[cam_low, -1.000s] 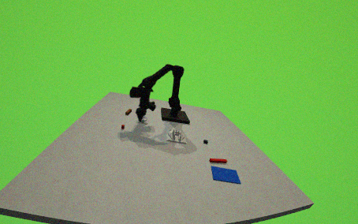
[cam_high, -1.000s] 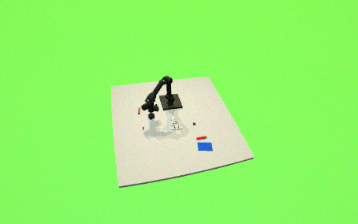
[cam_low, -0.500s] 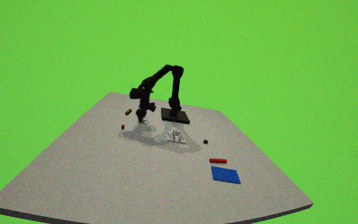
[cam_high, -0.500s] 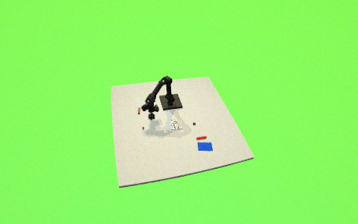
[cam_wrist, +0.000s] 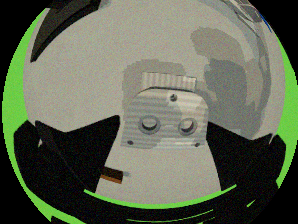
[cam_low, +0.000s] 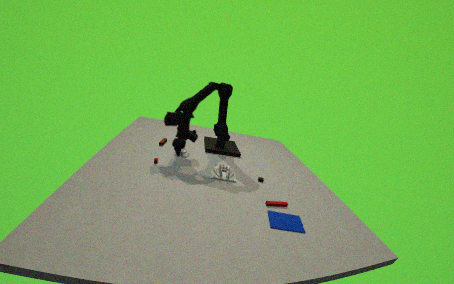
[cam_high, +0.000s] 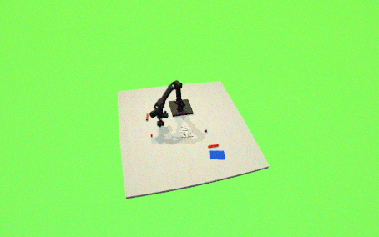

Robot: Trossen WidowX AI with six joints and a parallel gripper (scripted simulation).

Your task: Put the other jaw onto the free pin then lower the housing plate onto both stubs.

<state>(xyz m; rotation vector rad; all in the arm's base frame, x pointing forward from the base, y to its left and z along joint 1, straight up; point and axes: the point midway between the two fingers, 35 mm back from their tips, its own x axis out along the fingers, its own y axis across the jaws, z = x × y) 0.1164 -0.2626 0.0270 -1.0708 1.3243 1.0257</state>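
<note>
The housing plate [cam_wrist: 165,136] [cam_low: 185,154], pale and ribbed with two round holes and a raised block along one edge, shows between the finger outlines in the wrist view. My gripper [cam_high: 160,124] [cam_low: 178,152] [cam_wrist: 164,123] is open and empty, pointing down above the plate; the exact height is hard to tell. In the top view the plate is hidden or too faint to make out. The white jaw assembly [cam_high: 186,132] [cam_low: 224,173] stands in front of the arm's base, right of the gripper. Its jaws, pins and teeth are too small to tell apart.
An orange block [cam_high: 147,117] [cam_low: 163,142] [cam_wrist: 111,175] and a small red cube [cam_high: 151,135] [cam_low: 156,161] lie left of the gripper. A dark cube [cam_high: 205,131] [cam_low: 261,179], a red bar [cam_high: 213,146] [cam_low: 277,203] and a blue mat [cam_high: 217,155] [cam_low: 286,222] lie to the right.
</note>
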